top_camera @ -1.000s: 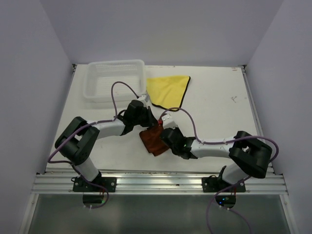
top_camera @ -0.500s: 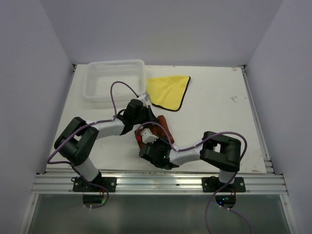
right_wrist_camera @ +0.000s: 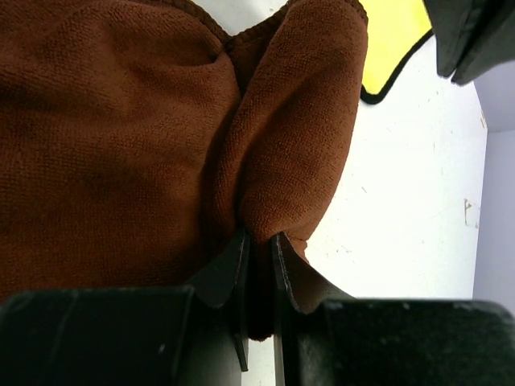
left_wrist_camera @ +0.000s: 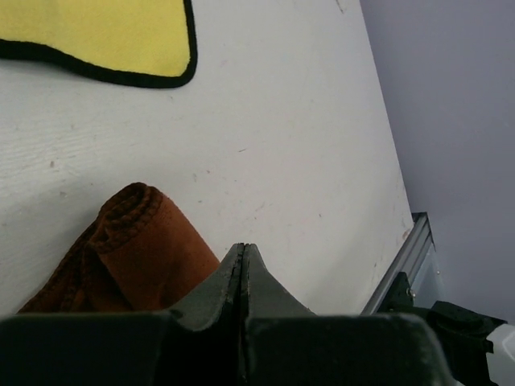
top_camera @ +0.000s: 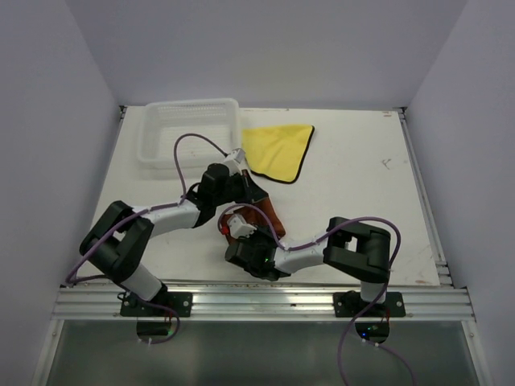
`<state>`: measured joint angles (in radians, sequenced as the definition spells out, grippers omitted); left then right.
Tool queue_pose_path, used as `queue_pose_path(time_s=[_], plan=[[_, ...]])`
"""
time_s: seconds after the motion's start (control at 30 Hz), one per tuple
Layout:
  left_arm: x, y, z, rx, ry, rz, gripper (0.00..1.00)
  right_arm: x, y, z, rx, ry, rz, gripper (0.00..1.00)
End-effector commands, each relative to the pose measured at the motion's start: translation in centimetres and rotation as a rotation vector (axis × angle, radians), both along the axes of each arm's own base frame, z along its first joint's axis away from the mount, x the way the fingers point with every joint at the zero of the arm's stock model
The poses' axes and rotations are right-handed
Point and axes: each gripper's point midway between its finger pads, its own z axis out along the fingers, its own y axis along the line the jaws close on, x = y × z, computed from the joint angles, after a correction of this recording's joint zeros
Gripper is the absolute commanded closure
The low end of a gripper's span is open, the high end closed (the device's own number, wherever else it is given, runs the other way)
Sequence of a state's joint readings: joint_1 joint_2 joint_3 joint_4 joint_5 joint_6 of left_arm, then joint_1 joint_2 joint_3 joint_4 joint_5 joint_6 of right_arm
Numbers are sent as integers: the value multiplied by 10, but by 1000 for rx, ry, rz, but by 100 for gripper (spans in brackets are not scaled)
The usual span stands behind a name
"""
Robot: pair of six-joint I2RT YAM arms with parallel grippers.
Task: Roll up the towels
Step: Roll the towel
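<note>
The rust-brown towel (top_camera: 265,211) lies bunched at the table's middle, partly folded over itself. My right gripper (top_camera: 248,221) reaches in from the near side. In the right wrist view it (right_wrist_camera: 257,238) is shut on a fold of the brown towel (right_wrist_camera: 121,145), with cloth squeezed between the fingertips. My left gripper (top_camera: 244,187) sits at the towel's far-left edge. Its jaws (left_wrist_camera: 242,248) are pressed together with nothing between them, and the rolled edge of the brown towel (left_wrist_camera: 133,241) lies just to their left. The yellow towel (top_camera: 278,149) with its dark hem lies flat farther back.
A white mesh basket (top_camera: 189,133) stands at the back left, next to the yellow towel (left_wrist_camera: 96,32). The left gripper's dark fingers (right_wrist_camera: 475,36) show at the top right of the right wrist view. The table's aluminium front rail (top_camera: 257,301) runs along the near edge.
My right arm has shifted a little to the left and now comes at the towel from the near side. The brown towel has shifted back and bunched. The left gripper has edged back.
</note>
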<state>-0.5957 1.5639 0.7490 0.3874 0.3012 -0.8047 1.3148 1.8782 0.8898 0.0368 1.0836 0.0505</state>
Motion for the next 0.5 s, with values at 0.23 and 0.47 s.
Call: queue_pose_path(time_s=[0.23,0.47], plan=[[-8,2,-68,62,66,-41,100,-1,5,7,48,-17,-10,100],[-9,23,-120,200,130,25,100,-2,3,25,173,-42,-36,100]])
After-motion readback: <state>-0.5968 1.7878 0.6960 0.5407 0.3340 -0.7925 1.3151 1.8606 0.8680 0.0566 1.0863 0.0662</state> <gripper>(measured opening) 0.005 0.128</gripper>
